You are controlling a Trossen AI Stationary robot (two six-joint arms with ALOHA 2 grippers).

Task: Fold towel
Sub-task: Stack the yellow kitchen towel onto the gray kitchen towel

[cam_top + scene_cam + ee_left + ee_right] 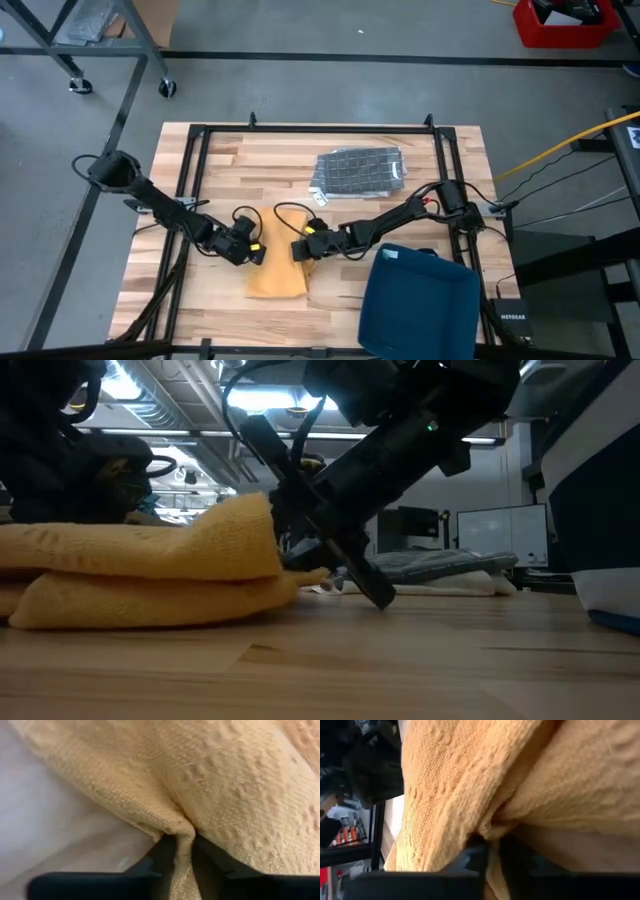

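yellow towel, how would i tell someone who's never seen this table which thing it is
Start at the wooden table and go to its front middle, where the two dark arms meet. The yellow towel lies there between the left end effector and right end effector, each pinching an edge. It is the only soft yellow cloth; the grey checked cloth lies further back, the blue bin beside it.

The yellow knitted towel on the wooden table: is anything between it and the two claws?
Nothing visible. The left gripper and right gripper each already pinch the yellow knitted towel between their fingers. The grey cloth and blue bin lie apart.
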